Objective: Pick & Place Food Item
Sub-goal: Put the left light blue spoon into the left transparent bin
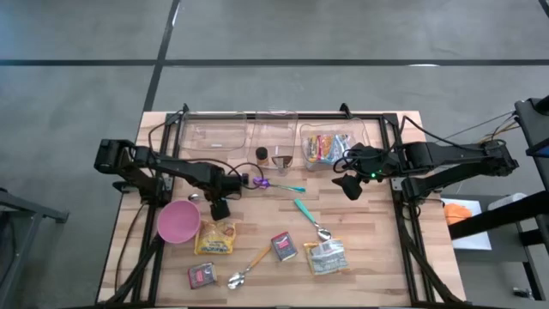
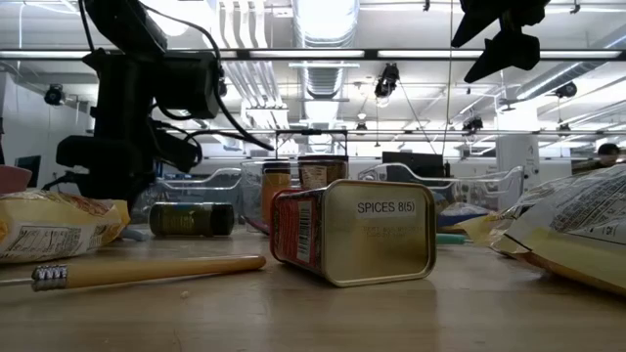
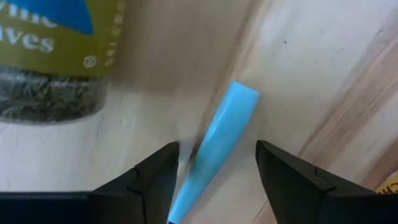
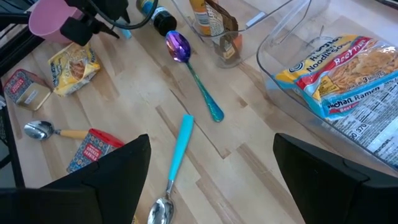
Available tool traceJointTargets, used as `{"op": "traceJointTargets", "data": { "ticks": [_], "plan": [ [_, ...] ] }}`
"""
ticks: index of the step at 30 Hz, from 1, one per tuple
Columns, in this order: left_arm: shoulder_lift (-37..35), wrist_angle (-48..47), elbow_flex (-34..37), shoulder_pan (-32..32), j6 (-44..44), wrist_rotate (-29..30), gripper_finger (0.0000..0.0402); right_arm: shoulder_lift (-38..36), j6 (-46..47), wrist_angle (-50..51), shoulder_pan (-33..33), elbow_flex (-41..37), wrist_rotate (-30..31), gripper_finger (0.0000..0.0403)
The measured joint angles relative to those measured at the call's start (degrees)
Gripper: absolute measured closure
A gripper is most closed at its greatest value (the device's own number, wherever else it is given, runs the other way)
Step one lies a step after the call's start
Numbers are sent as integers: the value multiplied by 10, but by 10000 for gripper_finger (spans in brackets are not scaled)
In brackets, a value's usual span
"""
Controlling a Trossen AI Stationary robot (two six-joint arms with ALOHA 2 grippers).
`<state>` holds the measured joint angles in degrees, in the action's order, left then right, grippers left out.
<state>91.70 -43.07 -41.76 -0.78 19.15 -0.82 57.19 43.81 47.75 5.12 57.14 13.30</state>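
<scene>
Left wrist view: left pincer (image 3: 214,180) half-open astride blue handle (image 3: 217,152); right pincer (image 4: 208,180) wide, empty, above bare wood.

Bright overhead ceiling lights (image 2: 323,15); soft shadows; left wrist view blurred, perhaps too close.

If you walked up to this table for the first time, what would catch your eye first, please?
Probably the pink bowl at the table's left, then the bright noodle packets in the clear bin at the back right. The left pincer stands open around a light blue handle beside a herb jar, and the right pincer hangs open above the wood near that bin.
</scene>
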Motion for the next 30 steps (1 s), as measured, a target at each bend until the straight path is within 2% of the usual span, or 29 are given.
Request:
{"op": "traceJointTargets", "data": {
  "ticks": [3, 8, 16, 30],
  "plan": [
    [-6, 5, 0, 0, -26, 3, 231, 0, 0, 0, 0, 0, 0, 70],
    [-11, 11, 2, 0, -42, 2, 350, 0, -3, 0, 0, 0, 0, 70],
    [-11, 9, 0, 0, -44, -1, 354, 0, -6, 0, 0, 0, 0, 70],
    [-6, -27, -75, -1, -58, 6, 354, 0, -10, 0, 0, 0, 1, 70]
  ]
}}
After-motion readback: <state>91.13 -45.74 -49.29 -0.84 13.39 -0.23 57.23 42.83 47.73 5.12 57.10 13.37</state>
